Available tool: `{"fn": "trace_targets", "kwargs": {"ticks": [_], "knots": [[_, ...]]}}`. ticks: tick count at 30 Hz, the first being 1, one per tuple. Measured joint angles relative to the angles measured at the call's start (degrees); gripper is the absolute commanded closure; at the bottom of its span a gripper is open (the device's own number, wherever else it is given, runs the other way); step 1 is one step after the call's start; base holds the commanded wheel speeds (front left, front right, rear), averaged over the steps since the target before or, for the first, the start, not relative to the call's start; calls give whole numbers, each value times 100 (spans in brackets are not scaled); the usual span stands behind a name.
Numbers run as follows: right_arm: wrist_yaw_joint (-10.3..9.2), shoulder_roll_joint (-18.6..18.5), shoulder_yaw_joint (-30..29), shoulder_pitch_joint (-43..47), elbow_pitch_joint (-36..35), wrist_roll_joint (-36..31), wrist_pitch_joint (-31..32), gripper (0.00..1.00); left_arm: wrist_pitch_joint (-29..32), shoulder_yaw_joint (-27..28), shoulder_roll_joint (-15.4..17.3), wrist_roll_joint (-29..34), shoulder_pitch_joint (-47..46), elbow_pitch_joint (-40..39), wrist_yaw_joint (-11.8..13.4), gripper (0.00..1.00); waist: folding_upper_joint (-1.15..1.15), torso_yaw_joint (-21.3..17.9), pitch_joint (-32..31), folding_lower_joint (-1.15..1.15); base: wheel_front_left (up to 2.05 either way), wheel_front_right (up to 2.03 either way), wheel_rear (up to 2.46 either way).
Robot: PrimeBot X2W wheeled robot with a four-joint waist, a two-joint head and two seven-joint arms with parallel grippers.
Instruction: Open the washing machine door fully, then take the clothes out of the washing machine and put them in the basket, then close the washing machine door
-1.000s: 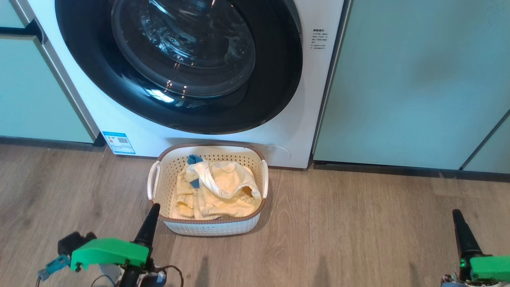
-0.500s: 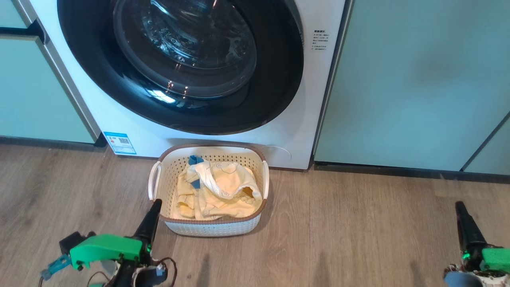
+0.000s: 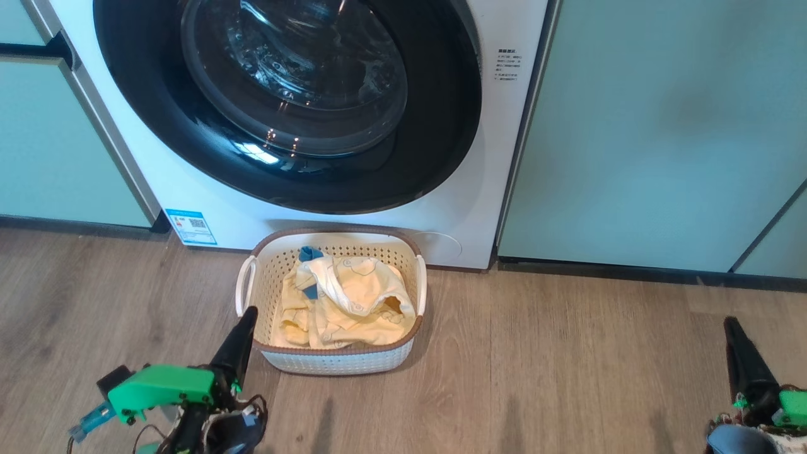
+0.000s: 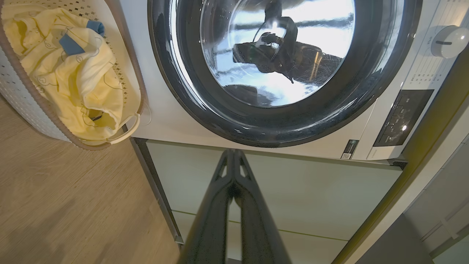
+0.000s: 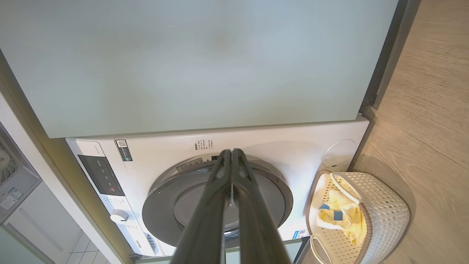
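Head view shows the washing machine door (image 3: 287, 101) looking shut flat against the white washing machine (image 3: 466, 214). It is up ahead of both grippers. The basket (image 3: 334, 360) sits on the wood floor (image 3: 567, 353) right in front of the machine. The soft yellow clothes (image 3: 343, 302) lie piled inside it.

The left gripper (image 3: 248, 315) is low, and its tip is just beside the near left corner of the basket. I cannot tell if it touches the rim. The basket is ahead of it and a little to its right. The left wrist view shows its two dark fingers (image 4: 220, 205) pressed together with nothing between them.

The right gripper (image 3: 731, 325) is low too. The basket is well apart from it, off to its left. Its fingers (image 5: 216, 205) are also pressed together and hold nothing.

I think the job is almost all done. The clothes are in the basket and the door looks closed. The glass is full of shiny reflections, so it is hard to tell if anything is left in the drum. If it is empty, nothing is left to do.
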Motion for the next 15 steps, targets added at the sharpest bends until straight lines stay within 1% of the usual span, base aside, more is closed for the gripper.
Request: {"fn": "trace_targets", "kwargs": {"ticks": [15], "knots": [[-1,0,-29,-83,3,-1,4,100,0,49,0,-2,0,1,0,100,0,0,0,0,0,0,0]]}}
